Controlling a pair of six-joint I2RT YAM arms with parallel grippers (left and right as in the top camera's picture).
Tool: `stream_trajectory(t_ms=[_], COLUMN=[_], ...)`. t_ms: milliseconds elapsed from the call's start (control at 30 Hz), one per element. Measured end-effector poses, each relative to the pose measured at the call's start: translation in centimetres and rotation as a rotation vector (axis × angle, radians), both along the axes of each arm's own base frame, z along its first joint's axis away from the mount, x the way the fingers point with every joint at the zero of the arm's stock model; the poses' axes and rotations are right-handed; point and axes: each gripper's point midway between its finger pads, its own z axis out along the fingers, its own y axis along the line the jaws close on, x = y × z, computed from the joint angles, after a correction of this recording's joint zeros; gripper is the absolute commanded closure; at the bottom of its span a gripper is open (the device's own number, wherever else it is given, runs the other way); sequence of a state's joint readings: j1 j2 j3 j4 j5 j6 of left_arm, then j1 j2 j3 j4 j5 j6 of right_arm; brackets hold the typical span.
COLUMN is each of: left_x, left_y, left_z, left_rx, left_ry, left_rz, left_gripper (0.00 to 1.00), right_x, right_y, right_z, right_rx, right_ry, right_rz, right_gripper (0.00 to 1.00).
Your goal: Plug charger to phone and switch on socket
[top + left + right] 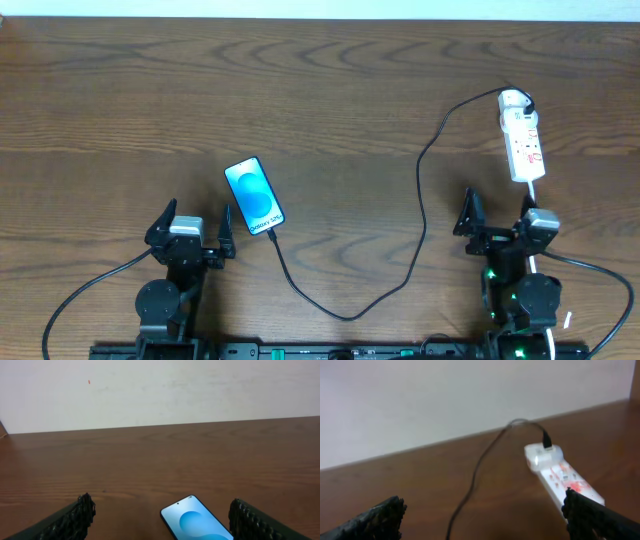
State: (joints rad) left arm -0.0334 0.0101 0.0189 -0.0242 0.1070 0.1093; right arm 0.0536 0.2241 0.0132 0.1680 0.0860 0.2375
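One phone (254, 197) lies left of centre on the surface (330, 90), screen up, long axis slanting far-left to near-right. One charger cable (419, 200) meets its near end, loops and reaches the far end of one socket (524, 140), which points away from the right hand (498, 212); the right wrist view shows that plug closer. Left hand (197, 222) and right hand stand released, empty

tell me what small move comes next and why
Probably ease the open right end effector forward toward the power strip to press its switch: the cable already seems to meet the phone, and the strip lies just ahead.
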Motion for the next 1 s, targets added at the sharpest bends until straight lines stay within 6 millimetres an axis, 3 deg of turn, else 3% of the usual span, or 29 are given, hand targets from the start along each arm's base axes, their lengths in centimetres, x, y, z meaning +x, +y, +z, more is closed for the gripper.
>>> stream_trajectory(t_ms=[300, 500, 700, 1000], left_x=[0.0, 0.0, 0.0, 0.0], left_y=[0.0, 0.0, 0.0, 0.0], left_z=[0.0, 0.0, 0.0, 0.0], left_rx=[0.000, 0.000, 0.000, 0.000], left_ry=[0.000, 0.000, 0.000, 0.000], left_rz=[0.000, 0.000, 0.000, 0.000], left_gripper=[0.12, 0.12, 0.12, 0.12], right_x=[-0.3, -1.0, -1.3, -1.4], right_y=[0.1, 0.1, 0.5, 0.7], right_z=[-1.2, -3.4, -1.3, -1.1], right_rx=[-0.013, -0.067, -0.181, -0.252], right_ry=[0.040, 0.132, 0.040, 0.033], right_rz=[0.005, 0.011, 0.043, 0.057], right_gripper=[0.01, 0.01, 0.01, 0.01])
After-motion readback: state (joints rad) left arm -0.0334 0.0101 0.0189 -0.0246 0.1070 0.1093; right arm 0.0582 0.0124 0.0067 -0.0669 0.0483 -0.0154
